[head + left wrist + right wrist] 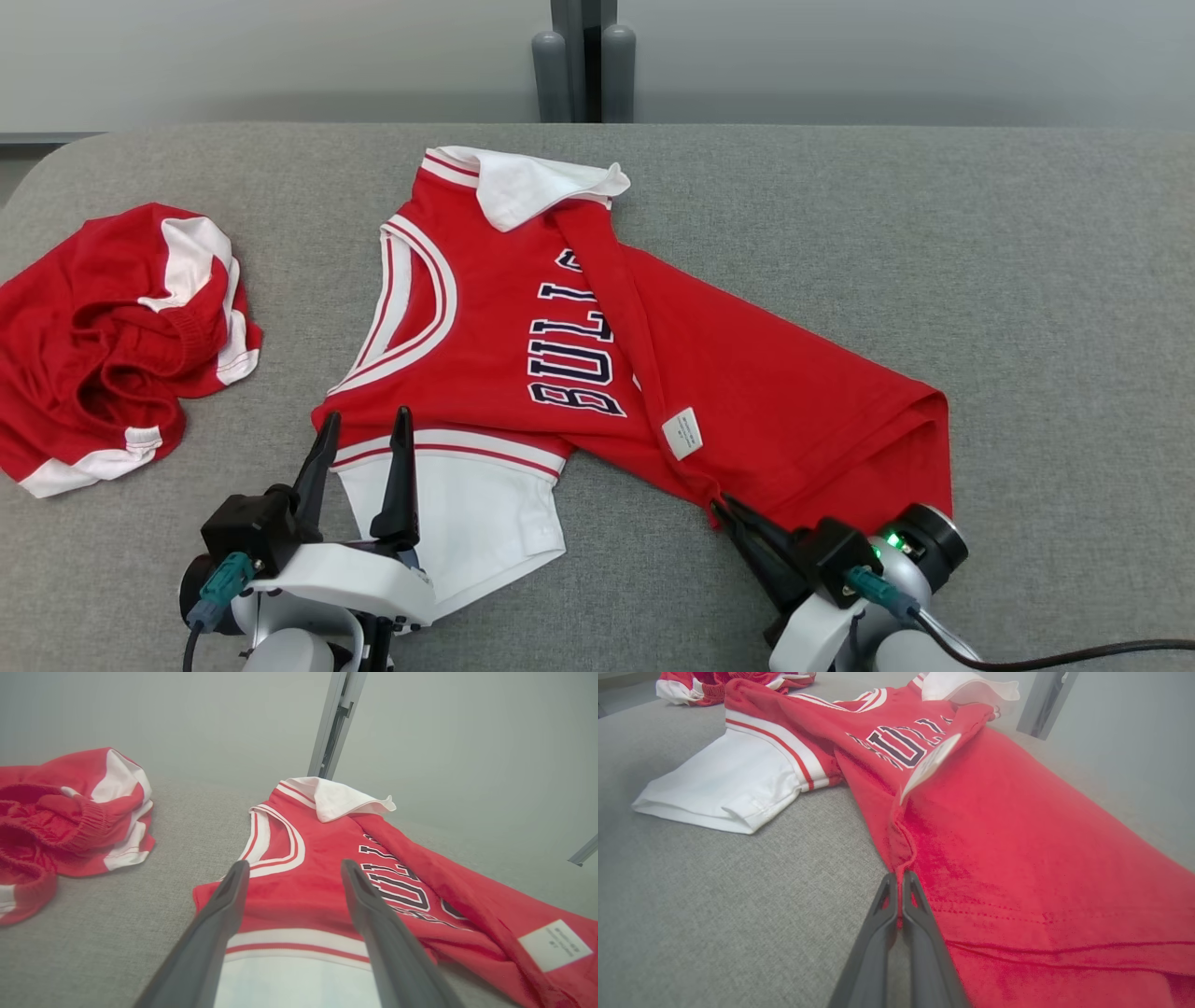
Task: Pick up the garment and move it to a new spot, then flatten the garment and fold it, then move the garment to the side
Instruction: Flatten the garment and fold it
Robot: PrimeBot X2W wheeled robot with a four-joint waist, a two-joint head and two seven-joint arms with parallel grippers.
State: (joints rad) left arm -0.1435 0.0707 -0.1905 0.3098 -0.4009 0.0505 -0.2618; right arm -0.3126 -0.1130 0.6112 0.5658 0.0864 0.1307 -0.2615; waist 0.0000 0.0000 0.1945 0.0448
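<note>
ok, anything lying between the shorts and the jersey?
No. The stretch between the shorts and the jersey is bare grey table. This shows in the head and left wrist views.

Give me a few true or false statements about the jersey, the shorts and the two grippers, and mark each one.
1. The right gripper is shut on the edge of the jersey. True.
2. The left gripper is shut too. False: its jaws stand open, holding nothing.
3. The jersey lies fully spread. False: one side is folded over the front, with the label showing.
4. The shorts lie bunched to the jersey's left. True.
</note>
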